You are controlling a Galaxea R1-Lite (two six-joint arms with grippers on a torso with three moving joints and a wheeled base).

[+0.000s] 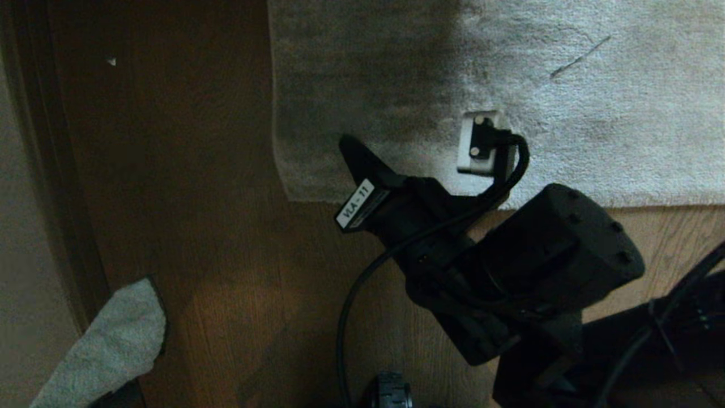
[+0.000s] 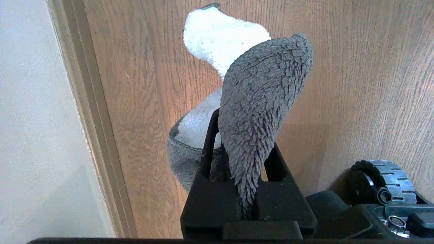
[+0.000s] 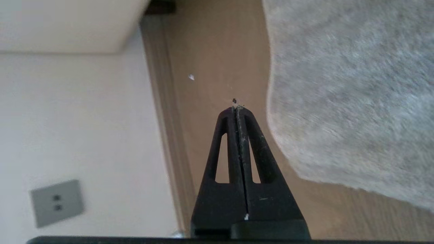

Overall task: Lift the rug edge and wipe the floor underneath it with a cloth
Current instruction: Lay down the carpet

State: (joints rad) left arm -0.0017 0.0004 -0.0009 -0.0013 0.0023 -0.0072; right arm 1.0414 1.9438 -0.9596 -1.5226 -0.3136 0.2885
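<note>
Item: my right pincer (image 3: 237, 109), clenched empty above the floor (image 3: 217, 67) just beside the rug edge (image 3: 271, 101). Left pincer (image 2: 237, 149) grasping the cloth (image 2: 261, 101). Risk: rug never lifts.

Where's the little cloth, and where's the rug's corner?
cloth (image 2: 261, 98), left wrist view, on its dark fuzzy fold.
rug edge (image 1: 294, 190), head view, on the rounded corner near the floor.

1. The right arm enters the head view from 4 o'clock and reaches toward 11 o'clock.
2. The right gripper (image 3: 236, 110) has its fingers pressed together, nothing between them.
3. The left gripper (image 2: 242, 159) is clamped on the cloth (image 2: 257, 101).
</note>
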